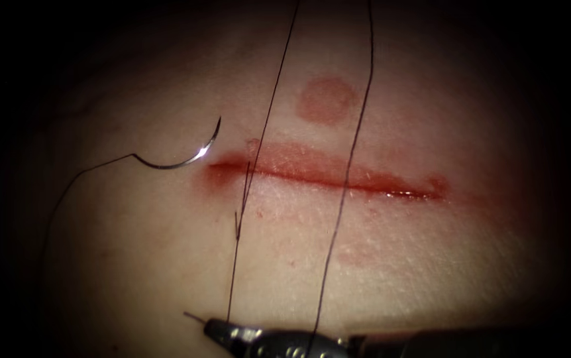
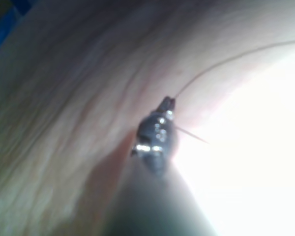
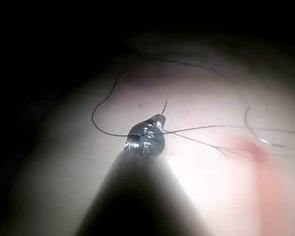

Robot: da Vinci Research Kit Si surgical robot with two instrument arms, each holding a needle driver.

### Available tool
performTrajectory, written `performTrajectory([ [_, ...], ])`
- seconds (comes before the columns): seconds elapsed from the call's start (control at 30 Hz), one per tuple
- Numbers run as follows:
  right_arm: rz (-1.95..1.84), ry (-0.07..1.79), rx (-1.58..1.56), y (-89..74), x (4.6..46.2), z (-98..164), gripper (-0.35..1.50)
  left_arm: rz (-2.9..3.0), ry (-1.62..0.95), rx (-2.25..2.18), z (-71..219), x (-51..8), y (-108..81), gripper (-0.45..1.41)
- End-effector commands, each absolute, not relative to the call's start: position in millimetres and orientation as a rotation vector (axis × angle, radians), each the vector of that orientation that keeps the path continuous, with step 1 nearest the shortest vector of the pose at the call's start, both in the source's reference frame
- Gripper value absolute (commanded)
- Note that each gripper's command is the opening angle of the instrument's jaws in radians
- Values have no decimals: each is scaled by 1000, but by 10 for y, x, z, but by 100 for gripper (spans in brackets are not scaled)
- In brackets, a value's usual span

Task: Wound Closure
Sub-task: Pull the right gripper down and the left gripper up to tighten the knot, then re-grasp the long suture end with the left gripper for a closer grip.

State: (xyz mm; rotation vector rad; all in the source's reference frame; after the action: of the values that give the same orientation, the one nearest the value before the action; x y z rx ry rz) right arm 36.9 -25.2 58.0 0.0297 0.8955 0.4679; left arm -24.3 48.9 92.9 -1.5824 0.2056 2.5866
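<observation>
The tissue (image 1: 431, 265) carries a red cut (image 1: 325, 174) that runs across the endoscope view. The curved needle (image 1: 183, 159) lies loose on the tissue just past the cut's left end, with neither tool holding it and its thread (image 1: 67, 192) trailing off to the left. My right tool (image 1: 216, 326) comes in low from the right, below the cut, and is shut on the thread (image 1: 242, 199) with a short end (image 1: 193, 317) poking out. The same right tool (image 3: 160, 118) grips thread in its wrist view. My left tool (image 2: 168, 102) is shut on a thread (image 2: 211, 69).
A second strand (image 1: 345, 192) crosses the cut near its middle, and both strands run up out of the picture. A short thread tail (image 1: 238, 222) stands below the cut's left part. A round reddish mark (image 1: 325, 99) lies above the cut.
</observation>
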Motion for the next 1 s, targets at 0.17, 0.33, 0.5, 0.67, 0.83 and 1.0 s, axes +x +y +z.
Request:
performTrajectory([
  [0.17,464,895,33,-259,371,581,-35,2587,207,-1590,934,-249,494,-35],
  [0.33,462,895,30,-261,372,583,-35,2530,147,-1569,933,-249,498,-21],
  [0.5,464,894,29,-259,372,587,-35,2381,-38,-1518,923,-238,487,40],
  [0.67,463,894,26,-261,374,589,-35,2279,-188,-1521,892,-211,470,59],
  [0.83,463,895,27,-261,377,589,-35,2191,-355,-1539,847,-170,448,64],
  [1.0,463,895,27,-261,378,590,-35,2128,-519,-1559,797,-119,416,65],
])
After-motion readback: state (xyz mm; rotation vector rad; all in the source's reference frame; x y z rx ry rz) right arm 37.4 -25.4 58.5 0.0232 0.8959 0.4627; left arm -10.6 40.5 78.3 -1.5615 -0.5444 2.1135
